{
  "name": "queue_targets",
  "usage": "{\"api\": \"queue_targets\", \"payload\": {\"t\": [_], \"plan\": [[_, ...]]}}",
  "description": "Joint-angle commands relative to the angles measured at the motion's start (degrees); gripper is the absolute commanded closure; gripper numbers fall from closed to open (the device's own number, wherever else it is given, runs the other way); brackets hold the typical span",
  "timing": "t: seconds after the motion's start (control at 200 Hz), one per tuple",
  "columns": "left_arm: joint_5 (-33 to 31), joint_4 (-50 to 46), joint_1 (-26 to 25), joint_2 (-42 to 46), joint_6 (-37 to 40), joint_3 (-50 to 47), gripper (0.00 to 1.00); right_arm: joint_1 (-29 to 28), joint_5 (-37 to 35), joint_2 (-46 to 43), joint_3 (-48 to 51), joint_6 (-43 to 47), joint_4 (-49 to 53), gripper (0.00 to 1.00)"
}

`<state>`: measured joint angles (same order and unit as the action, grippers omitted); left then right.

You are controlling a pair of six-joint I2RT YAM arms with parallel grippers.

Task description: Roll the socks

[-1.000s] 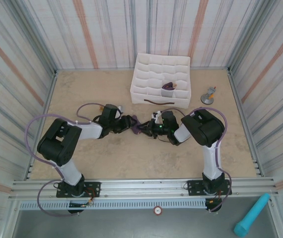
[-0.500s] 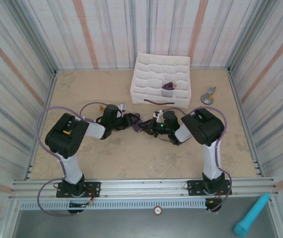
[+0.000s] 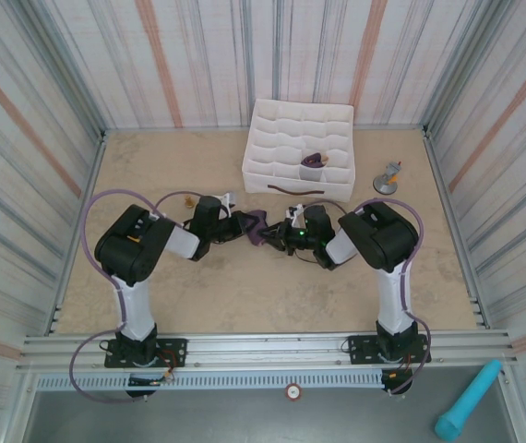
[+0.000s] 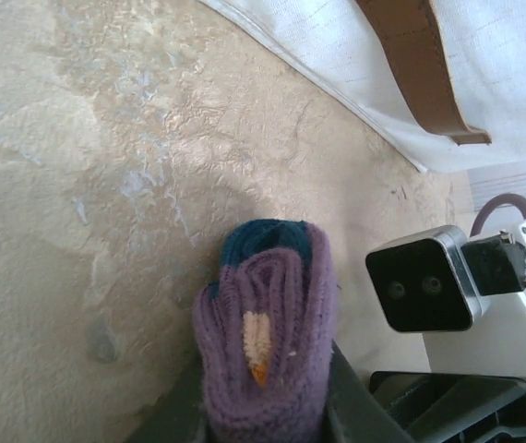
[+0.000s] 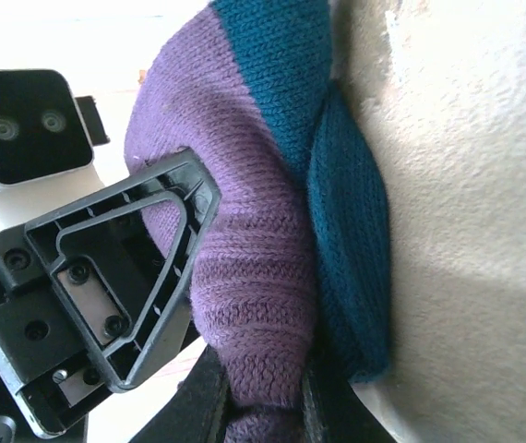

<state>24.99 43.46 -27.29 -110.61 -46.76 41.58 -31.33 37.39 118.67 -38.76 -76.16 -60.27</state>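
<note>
In the middle of the top view, just below the white gridded fabric box (image 3: 281,181), the two arms meet tip to tip over the tan table (image 3: 152,166). The socks (image 3: 259,227) sit between them as one purple knit bundle.

In the left wrist view the bundle (image 4: 265,341) fills the lower centre, with a teal toe on top and a sliver of orange in its fold. The left gripper (image 4: 263,411) is pressed against its sides, pinching it. The box's wall and brown strap handle (image 4: 418,65) cross the upper right.

In the right wrist view two teal toes twist along the purple roll (image 5: 254,249). The right gripper (image 5: 261,406) clamps its lower end, and a black finger (image 5: 120,277) of the left gripper touches the roll's left side.

A purple bundle (image 3: 314,161) sits in one front compartment of the box.
</note>
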Motion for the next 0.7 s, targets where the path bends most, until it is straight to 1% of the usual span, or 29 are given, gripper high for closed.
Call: {"api": "queue_targets", "payload": {"t": [0.0,0.06,0.13,0.16,0.281,0.391,0.486,0.511,0.691], "plan": [[-0.21,-10.92,-0.22,-1.28,4.27,-0.04,0.95,1.43,-4.38,1.98,4.83,4.25,28.49,0.87],[-0.5,-13.09,-0.27,0.02,6.33,0.17,1.0,1.85,-4.66,-1.16,5.01,6.13,31.13,0.8],[-0.18,-14.59,-0.05,1.53,8.4,0.28,1.0,2.51,-4.83,-5.62,4.56,8.48,36.21,0.7],[0.08,-15.16,0.08,2.1,9.26,0.35,1.0,2.74,-4.69,-7.39,4.04,11.68,38.62,0.65],[1.48,-16.93,0.22,4.39,13.34,0.69,1.0,3.08,-6.07,-15.51,1.99,17.4,49.2,0.53],[3.29,-17.44,0.22,6.39,16.55,0.56,1.0,3.42,-9.32,-22.57,-0.52,22.1,59.29,0.47],[4.92,-17.03,0.22,8.22,18.74,-0.12,1.0,4.01,-12.48,-27.88,-2.16,25.11,65.92,0.42],[5.31,-16.92,0.22,8.87,19.23,-0.34,1.0,4.37,-13.24,-29.09,-2.54,25.65,67.64,0.39],[7.02,-17.66,0.26,15.07,22.92,-1.22,1.0,8.12,-17.07,-37.02,-5.68,28.22,77.63,0.36]]}}
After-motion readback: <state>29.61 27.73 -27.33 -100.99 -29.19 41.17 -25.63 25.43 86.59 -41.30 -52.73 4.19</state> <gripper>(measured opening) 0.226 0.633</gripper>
